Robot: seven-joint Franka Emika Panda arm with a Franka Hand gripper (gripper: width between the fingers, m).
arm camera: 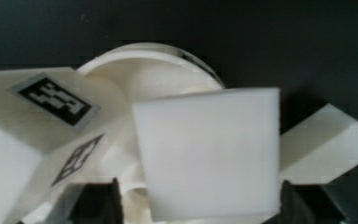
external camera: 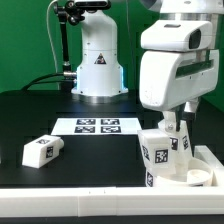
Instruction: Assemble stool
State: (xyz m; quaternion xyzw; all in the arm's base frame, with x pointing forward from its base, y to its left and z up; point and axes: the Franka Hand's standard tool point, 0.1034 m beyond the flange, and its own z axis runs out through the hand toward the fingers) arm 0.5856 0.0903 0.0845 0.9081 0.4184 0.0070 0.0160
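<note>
The stool's round seat [external camera: 188, 176] lies at the exterior view's right, near the front edge, with a tagged white leg [external camera: 157, 152] standing on it. My gripper [external camera: 178, 124] hangs straight over a second leg [external camera: 180, 142] behind that one. In the wrist view this plain white leg [arm camera: 208, 135] stands between my dark fingers [arm camera: 101, 196], over the seat's rim [arm camera: 155, 62]. One finger lies against the leg. The other shows a narrow gap, so my gripper [arm camera: 208, 200] is open around the leg. The tagged leg [arm camera: 48, 100] stands beside it.
A loose tagged leg [external camera: 42, 150] lies on the black table at the exterior view's left. The marker board [external camera: 97, 126] lies flat in the middle. The arm's white base [external camera: 97, 62] stands behind it. A white ledge [external camera: 214, 160] borders the seat on the right.
</note>
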